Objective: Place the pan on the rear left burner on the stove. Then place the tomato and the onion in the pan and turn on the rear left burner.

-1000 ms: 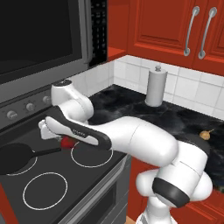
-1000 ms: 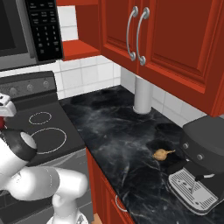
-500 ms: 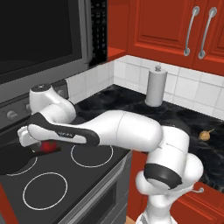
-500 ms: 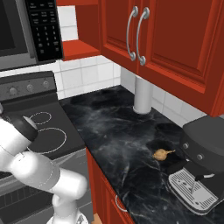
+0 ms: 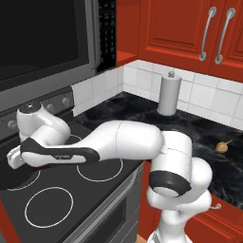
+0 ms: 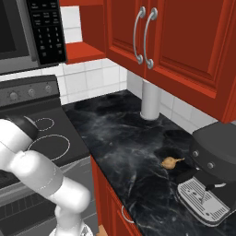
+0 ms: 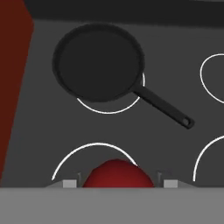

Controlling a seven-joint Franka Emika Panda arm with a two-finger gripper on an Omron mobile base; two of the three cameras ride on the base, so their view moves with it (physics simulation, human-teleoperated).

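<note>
So: pan (image 7: 98,63) parked on rear left burner (image 7: 109,105), done. Gripper (image 7: 117,183) clamped on tomato (image 7: 116,174), hovering short of pan. Onion (image 6: 169,162) sitting over on counter (image 6: 129,152), burner unlit.

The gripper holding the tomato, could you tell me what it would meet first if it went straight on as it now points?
Probably the stove glass near the pan; the gripper carries the tomato, and depth is unclear.
</note>
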